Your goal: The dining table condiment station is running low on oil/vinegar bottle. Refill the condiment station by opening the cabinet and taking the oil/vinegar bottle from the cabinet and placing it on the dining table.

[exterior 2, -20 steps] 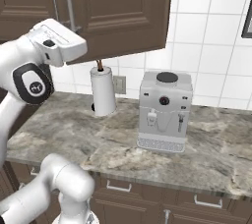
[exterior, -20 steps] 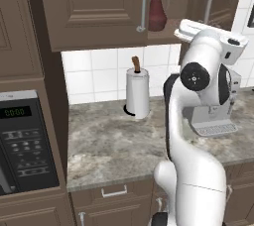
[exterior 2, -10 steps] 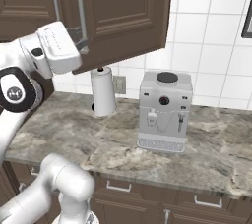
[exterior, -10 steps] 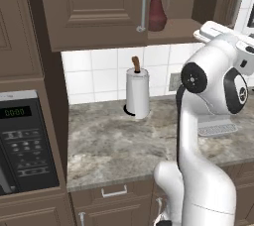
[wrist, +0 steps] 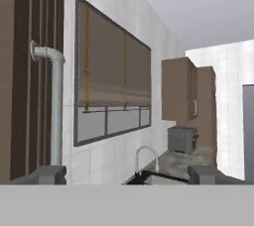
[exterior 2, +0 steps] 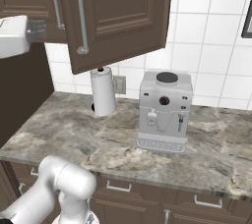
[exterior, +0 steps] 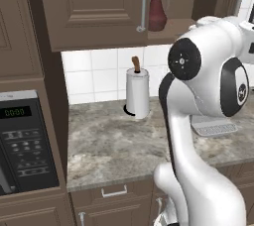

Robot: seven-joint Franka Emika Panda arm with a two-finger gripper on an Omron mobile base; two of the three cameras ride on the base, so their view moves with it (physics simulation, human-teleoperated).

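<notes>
Hand standing apart beside the open dark brown wooden cabinet door (exterior 2: 118, 16).
The small dark-red bulbous flask with a cork stopper (exterior: 157, 8) is sitting on the cabinet shelf (exterior: 178, 26), above the white paper-towel roll (exterior: 137, 92) on the grey marbled worktop (exterior: 114, 145). The two-finger hand (wrist: 126, 174) is showing both tips wide apart, empty, the door's silver bar handle (wrist: 55, 106) just beside its left fingertip (wrist: 47, 174); the flask is lying well apart from it.
</notes>
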